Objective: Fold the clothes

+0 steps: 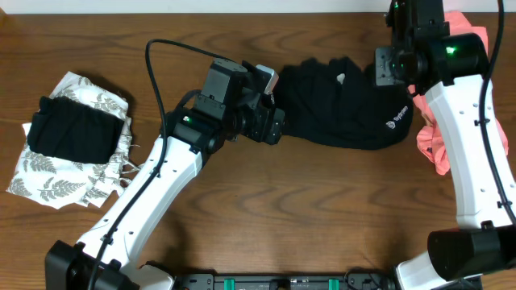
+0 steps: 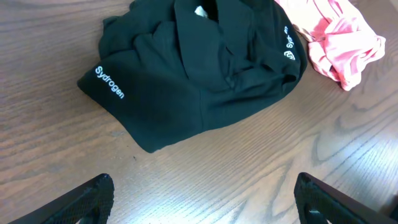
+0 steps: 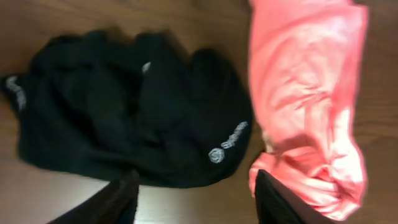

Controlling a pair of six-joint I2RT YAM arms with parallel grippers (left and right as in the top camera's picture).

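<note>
black shirt (image 1: 347, 105): bunched by the far edge of the counter (image 1: 266, 209), right of middle, so both arms reach | my left claw (image 2: 202, 196): spread, empty, hovering short of it | right claw (image 3: 199, 199): released too, above its logo end | pink one (image 1: 439, 141): parked at right edge, likely next

Front side's wide open
Bare table (image 1: 322, 209) in front of the shirt (image 1: 339, 109); pink garment (image 1: 429, 147) sits just beside its right end, blocking there.

Brown wooden table (image 1: 322, 209), crumpled black shirt (image 1: 339, 105) centre-right, salmon-pink garment (image 1: 435, 145) just beside it at right edge, leaf-print garment (image 1: 56, 181) far left
</note>
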